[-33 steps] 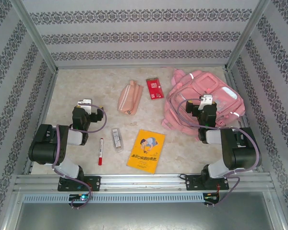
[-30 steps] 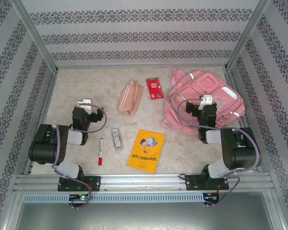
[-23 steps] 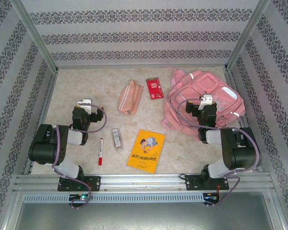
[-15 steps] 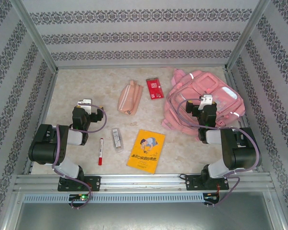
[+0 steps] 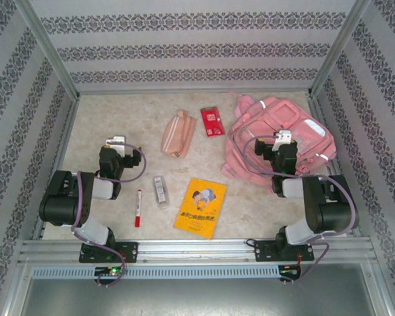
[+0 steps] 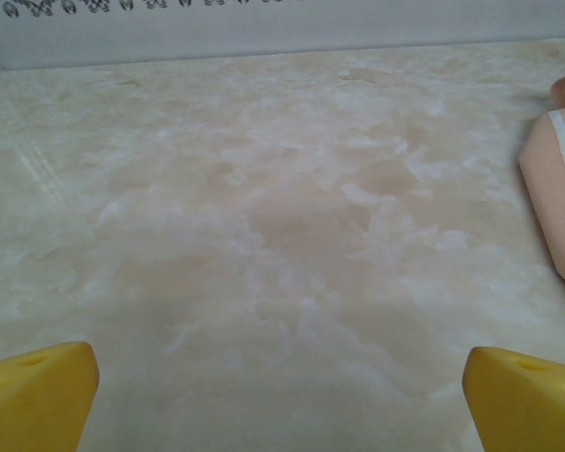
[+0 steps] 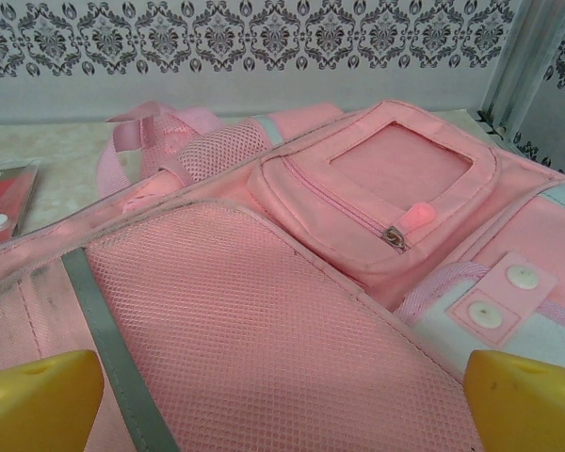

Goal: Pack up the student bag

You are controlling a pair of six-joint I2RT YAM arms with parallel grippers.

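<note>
The pink student bag (image 5: 276, 135) lies flat at the back right of the table, its mesh panel and zipped front pocket (image 7: 377, 193) close under the right wrist camera. My right gripper (image 5: 284, 138) hovers over the bag's near side, open, with yellow fingertips (image 7: 38, 400) wide apart and nothing between them. My left gripper (image 5: 115, 142) rests low at the left over bare table, open as well, its yellow fingertips (image 6: 33, 400) at the frame corners. A peach pencil pouch (image 5: 178, 134), a red booklet (image 5: 212, 122), a yellow book (image 5: 200, 207), a red marker (image 5: 137, 208) and a small clear box (image 5: 160, 191) lie on the table.
Patterned walls and metal posts enclose the marbled table (image 5: 118, 112) on three sides. The pouch's edge (image 6: 560, 202) reaches into the left wrist view at the right. The red booklet (image 7: 0, 207) lies left of the bag in the right wrist view.
</note>
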